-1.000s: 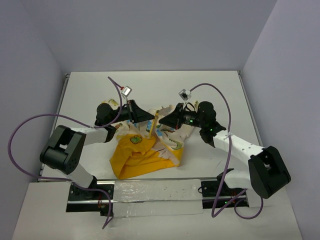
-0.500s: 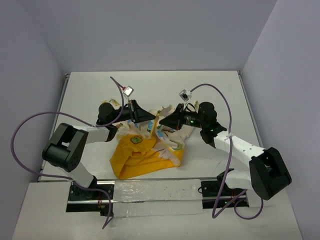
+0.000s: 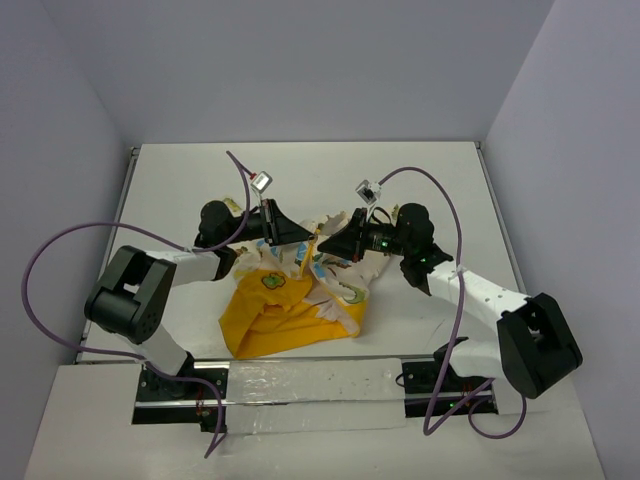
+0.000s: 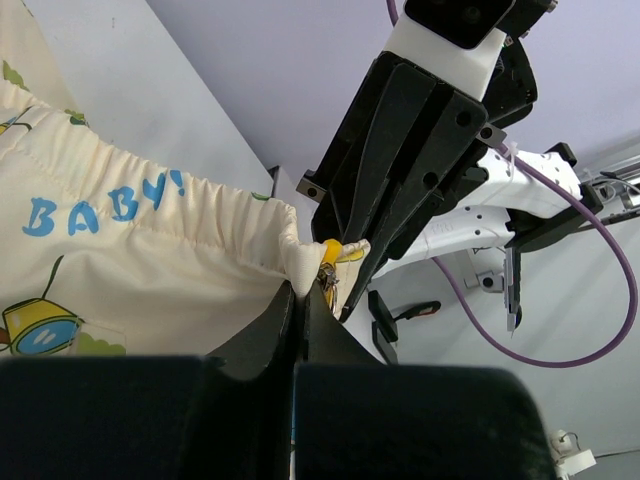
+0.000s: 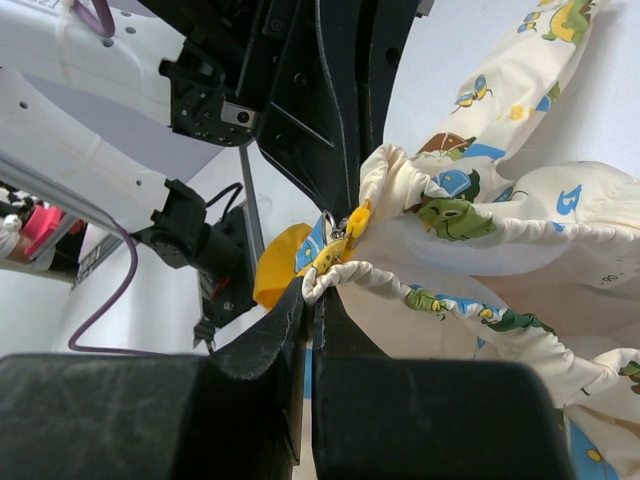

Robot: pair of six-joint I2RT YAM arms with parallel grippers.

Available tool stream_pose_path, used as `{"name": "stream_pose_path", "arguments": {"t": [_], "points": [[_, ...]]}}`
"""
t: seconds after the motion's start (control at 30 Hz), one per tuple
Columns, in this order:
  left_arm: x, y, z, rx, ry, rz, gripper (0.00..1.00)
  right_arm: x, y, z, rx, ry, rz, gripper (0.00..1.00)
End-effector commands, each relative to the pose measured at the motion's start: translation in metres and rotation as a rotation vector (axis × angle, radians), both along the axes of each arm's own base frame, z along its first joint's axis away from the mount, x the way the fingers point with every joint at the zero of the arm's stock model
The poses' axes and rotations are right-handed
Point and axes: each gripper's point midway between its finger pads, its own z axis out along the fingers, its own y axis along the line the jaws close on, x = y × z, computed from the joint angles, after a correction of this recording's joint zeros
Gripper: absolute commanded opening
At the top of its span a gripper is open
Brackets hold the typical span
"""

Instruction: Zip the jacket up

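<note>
The left gripper pinches the gathered hem of the cream, cartoon-printed, yellow-lined jacket. The right gripper pinches the facing hem.

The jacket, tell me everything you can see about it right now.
The jacket is soft cream fabric printed with cartoon animals and blue BABY! lettering, with gathered hems, a yellow lining bearing a green patch and a yellow zipper. It lies crumpled on the table, lining showing, front apparently unzipped. The left end effector and right end effector each pinch a gathered hem corner beside the zipper, holding that edge raised.
</note>
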Motion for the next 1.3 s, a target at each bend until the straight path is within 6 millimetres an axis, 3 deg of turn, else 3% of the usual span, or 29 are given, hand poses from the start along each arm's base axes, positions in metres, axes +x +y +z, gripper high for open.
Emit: {"name": "stream_pose_path", "arguments": {"t": [0.0,0.43,1.27], "points": [[-0.017,-0.006,0.006,0.003,-0.058,-0.099,0.0,0.023,0.0,0.035,0.052,-0.145,-0.065,0.0],[-0.03,0.0,0.003,0.012,-0.084,-0.108,0.0,0.041,-0.005,0.036,0.068,-0.149,-0.133,0.0],[-0.033,0.001,-0.004,0.028,-0.069,-0.12,0.0,0.03,-0.009,0.064,0.105,-0.219,-0.113,0.0]]}}
